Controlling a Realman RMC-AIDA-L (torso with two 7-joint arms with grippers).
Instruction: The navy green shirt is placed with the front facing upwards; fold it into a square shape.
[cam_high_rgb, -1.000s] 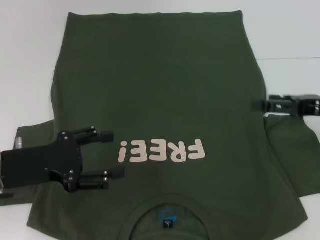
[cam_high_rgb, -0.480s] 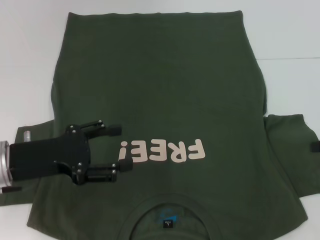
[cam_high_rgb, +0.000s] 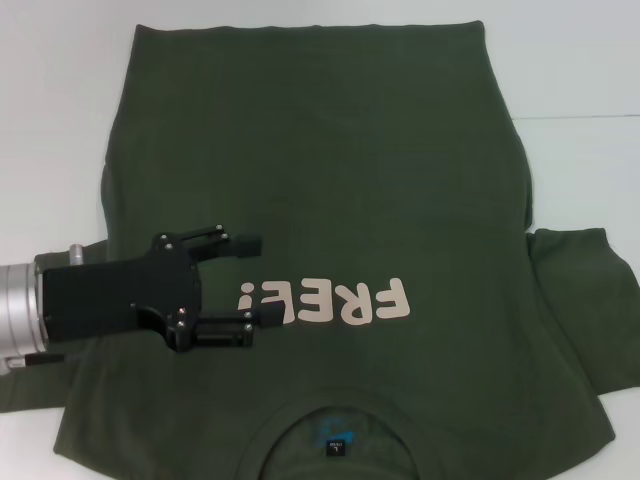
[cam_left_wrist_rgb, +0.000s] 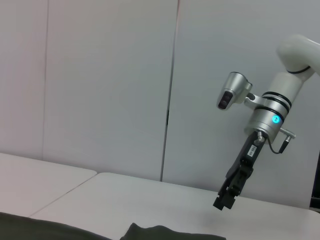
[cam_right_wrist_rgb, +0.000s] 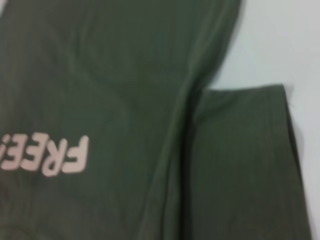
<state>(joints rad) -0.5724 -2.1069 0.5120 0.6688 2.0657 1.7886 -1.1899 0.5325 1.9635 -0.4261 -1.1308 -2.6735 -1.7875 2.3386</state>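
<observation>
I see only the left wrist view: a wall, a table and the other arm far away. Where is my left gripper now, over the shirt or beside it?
Observer: The head view shows the left gripper over the navy green shirt, open, with its fingertips next to the FREE! print.
Operator: Is the front up?
Observer: Yes. The print faces up, and the neck label is at the edge nearest the robot.
Operator: And the sleeve on the right side?
Observer: The right sleeve lies flat, spread out on the table. The right gripper is outside the head view.
</observation>
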